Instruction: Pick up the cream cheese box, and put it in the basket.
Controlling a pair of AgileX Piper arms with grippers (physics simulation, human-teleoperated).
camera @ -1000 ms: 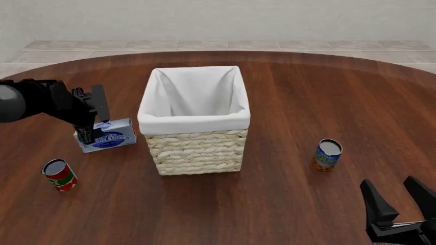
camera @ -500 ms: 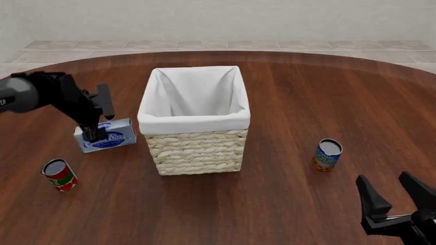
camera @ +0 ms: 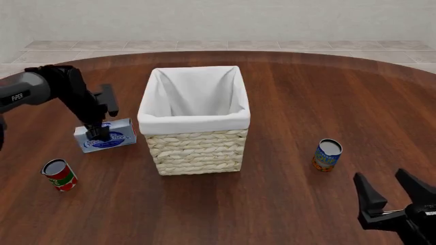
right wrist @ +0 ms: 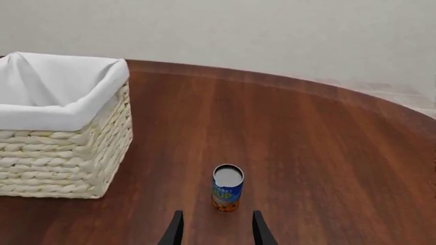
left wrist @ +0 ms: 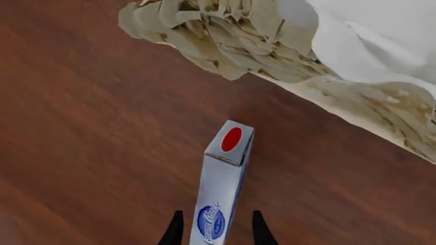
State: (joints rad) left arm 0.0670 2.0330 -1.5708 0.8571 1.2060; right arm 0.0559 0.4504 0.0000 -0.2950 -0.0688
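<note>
The cream cheese box (camera: 117, 138), pale blue-white with a dark blue oval label, stands on the table just left of the basket (camera: 196, 148). My left gripper (camera: 97, 132) is lowered over the box's middle. In the left wrist view the box (left wrist: 223, 173) runs between the two open fingers, with a small gap on each side of my left gripper (left wrist: 215, 214). The basket's wicker wall (left wrist: 225, 46) lies beyond the box. My right gripper (camera: 380, 177) is open and empty at the near right; it also shows in its own wrist view (right wrist: 216, 214).
A red can (camera: 59, 174) stands near the front left, close to the box. A blue-orange can (camera: 328, 154) stands right of the basket and shows ahead of my right gripper in the right wrist view (right wrist: 227, 188). The basket (right wrist: 61, 153) is tall.
My left gripper has moved a little right over the box's middle, turning as it went. My right gripper has shifted slightly left and up in the front view. The box has not moved.
</note>
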